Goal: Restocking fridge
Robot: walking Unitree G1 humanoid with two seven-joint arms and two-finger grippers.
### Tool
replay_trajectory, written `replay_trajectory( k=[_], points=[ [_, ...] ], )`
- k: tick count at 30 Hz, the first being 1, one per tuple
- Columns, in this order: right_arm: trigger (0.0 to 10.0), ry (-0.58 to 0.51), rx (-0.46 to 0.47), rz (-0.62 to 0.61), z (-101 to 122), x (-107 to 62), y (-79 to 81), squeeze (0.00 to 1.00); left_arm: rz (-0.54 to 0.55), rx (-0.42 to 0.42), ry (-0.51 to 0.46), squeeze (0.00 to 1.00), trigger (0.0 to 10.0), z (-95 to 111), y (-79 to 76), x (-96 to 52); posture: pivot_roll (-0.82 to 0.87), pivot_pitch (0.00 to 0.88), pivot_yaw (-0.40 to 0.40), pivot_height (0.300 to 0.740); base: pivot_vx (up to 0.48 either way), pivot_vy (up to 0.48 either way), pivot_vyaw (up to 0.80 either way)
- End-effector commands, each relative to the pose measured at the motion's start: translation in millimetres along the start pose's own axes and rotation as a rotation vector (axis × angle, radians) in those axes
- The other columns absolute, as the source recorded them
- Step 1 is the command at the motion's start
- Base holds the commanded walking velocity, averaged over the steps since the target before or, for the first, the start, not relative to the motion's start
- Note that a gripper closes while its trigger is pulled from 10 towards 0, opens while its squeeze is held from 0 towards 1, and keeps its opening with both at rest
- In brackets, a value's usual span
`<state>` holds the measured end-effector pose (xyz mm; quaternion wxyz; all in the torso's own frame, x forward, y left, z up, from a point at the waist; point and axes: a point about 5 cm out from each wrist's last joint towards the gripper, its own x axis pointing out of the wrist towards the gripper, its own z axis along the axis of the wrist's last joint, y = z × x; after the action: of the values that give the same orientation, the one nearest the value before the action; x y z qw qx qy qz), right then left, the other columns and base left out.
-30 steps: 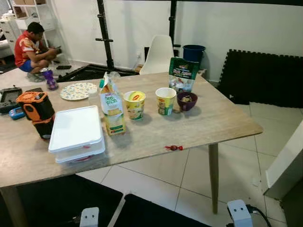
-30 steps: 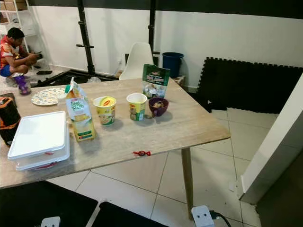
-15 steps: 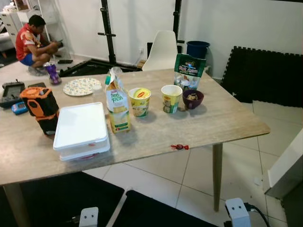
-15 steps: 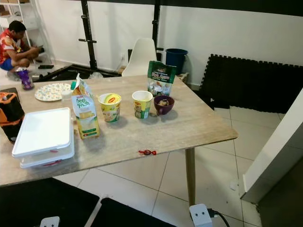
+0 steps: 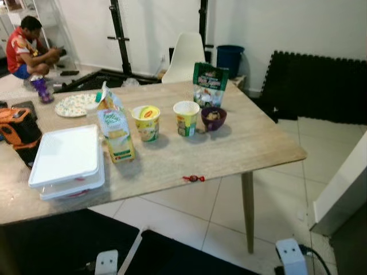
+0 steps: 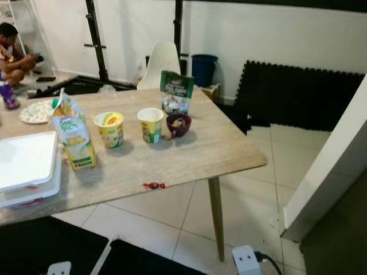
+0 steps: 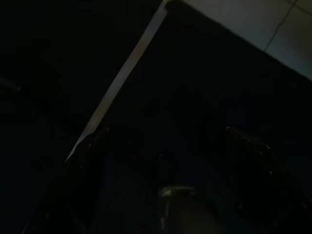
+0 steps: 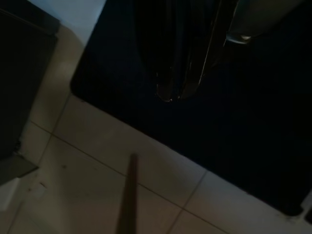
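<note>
On the wooden table (image 5: 252, 143) stand a green and yellow juice carton (image 5: 116, 134), a yellow noodle cup (image 5: 147, 122), a second noodle cup (image 5: 186, 117), a purple bowl (image 5: 213, 118) and a green bag (image 5: 209, 84). A flat white lidded container (image 5: 67, 160) lies at the left, and a small red candy (image 5: 194, 179) lies near the front edge. Both arms hang idle below the table. In the dark left wrist view my left gripper (image 7: 168, 139) hangs over a black mat with its fingers (image 7: 92, 144) apart. My right gripper (image 8: 178, 83) hangs over tiles and a mat.
A patterned plate (image 5: 76, 105), a purple bottle (image 5: 41, 90) and an orange device (image 5: 20, 129) sit at the table's left. Behind it are a white chair (image 5: 184, 57), a blue bin (image 5: 229, 59) and black floor mats (image 5: 315, 86). A person (image 5: 26, 48) crouches far left. A white panel (image 5: 344, 189) stands right.
The camera has swung to the right, so the table and its things sit further left in the picture. Nothing on the table has moved.
</note>
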<state>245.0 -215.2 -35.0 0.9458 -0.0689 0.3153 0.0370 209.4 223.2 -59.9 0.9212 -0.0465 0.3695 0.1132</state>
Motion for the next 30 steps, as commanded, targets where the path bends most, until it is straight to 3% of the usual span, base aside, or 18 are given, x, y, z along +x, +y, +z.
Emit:
replay_trajectory(
  k=[1,6,14,22,30],
  points=[
    [10.0,0.025,0.003,0.003,-6.9,-1.9,0.6,0.00,0.009,-0.008,0.023,0.00,10.0,-8.1,3.3,-2.2,-0.07,0.124,-0.018,0.734,0.000,0.000,0.00],
    [10.0,0.026,0.003,0.004,-6.7,-1.7,1.2,0.00,0.008,-0.005,0.023,0.00,10.0,-7.7,3.6,-2.1,-0.07,0.124,-0.020,0.734,0.000,0.000,0.00],
    [10.0,0.006,0.010,-0.004,-2.2,-0.3,1.5,0.00,-0.023,0.081,0.029,0.00,10.0,-4.5,2.7,-1.0,-0.07,0.114,-0.022,0.734,0.000,0.000,0.00],
    [10.0,-0.118,0.010,-0.026,16.2,1.7,0.7,0.00,-0.026,0.055,0.025,0.00,10.0,-3.3,1.0,-0.4,-0.07,0.100,-0.020,0.734,0.000,0.000,0.00],
    [10.0,-0.163,0.015,-0.011,26.7,4.7,6.2,0.00,-0.024,0.060,0.011,0.00,10.0,5.0,2.3,2.0,-0.05,0.069,-0.012,0.734,0.000,0.000,0.00]
  ],
)
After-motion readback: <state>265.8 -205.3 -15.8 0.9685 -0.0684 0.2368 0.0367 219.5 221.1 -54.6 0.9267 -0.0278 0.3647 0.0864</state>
